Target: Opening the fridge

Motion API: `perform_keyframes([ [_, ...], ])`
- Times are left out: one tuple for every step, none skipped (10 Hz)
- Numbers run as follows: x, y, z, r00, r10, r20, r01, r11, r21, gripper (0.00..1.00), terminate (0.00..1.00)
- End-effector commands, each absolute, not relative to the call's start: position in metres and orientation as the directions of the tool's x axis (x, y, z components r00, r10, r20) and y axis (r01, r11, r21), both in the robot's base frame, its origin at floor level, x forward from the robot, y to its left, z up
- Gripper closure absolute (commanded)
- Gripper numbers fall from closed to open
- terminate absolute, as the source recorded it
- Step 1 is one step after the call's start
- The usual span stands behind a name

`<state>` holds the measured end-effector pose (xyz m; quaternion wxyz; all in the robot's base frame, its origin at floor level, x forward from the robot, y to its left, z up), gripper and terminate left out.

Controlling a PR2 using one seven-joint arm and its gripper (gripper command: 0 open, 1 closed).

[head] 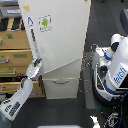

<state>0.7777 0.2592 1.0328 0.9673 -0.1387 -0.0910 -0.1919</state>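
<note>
A tall white fridge (57, 35) stood centre frame with its upper door swung partly ajar, the robot's gripper (36, 64) at the door's lower edge, grip unclear, likely needing a wider outward pull next.

fridge (57, 35): 1 | green sticker (45, 22): 1 | wooden cabinet (15, 55): 1 | robot body (112, 67): 1 | tool (36, 63): 1

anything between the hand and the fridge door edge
Nothing shows between them in the exterior view: the hand sits right against the fridge door's left edge; actual contact is too blurred to tell.
</note>
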Motion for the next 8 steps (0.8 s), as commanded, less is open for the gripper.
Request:
perform_keyframes([
  [0.308,0.052,1.407,0.402,-0.801,0.443,0.914,0.326,-0.241,1.0,0.0],
  [0.287,0.056,1.423,0.337,-0.82,0.463,0.939,0.254,-0.232,1.0,0.0],
  [0.249,0.078,1.449,0.275,-0.821,0.501,0.953,0.162,-0.257,1.0,0.0],
  [0.151,0.114,1.488,0.067,-0.821,0.567,0.975,-0.066,-0.211,1.0,0.0],
  [0.111,0.137,1.514,-0.068,-0.764,0.642,0.96,-0.225,-0.166,1.0,0.0],
  [0.074,0.165,1.537,-0.201,-0.72,0.664,0.932,-0.348,-0.096,1.0,0.0],
  [0.118,0.184,1.5,-0.165,-0.789,0.592,0.964,-0.257,-0.074,0.0,0.0],
  [0.234,0.216,1.438,0.023,-0.835,0.55,0.993,-0.045,-0.109,0.0,0.0],
])
